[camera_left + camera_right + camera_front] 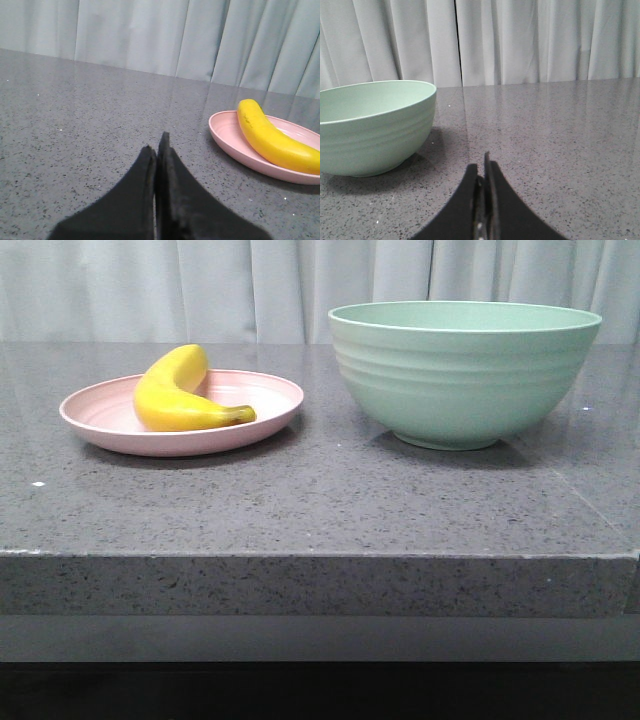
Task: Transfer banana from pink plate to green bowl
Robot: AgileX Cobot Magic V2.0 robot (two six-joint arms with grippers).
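the grey speckled stone table ends in a thick front edge that runs across the front view, with bare surface between that edge and the dishes; a pale curtain hangs behind the far edge; the pink plate sits on the left half of the table and the green bowl on the right half, the two apart with a strip of open tabletop between them; the banana lies on the pink plate, curved, its dark tip pointing toward the bowl side; neither arm shows in the front view; in the left wrist view the left gripper has its black fingers pressed together with nothing between them, low over bare table, the plate and banana near but apart from it, off to one side; in the right wrist view the right gripper is likewise closed and empty, the green bowl standing near it and not touching.
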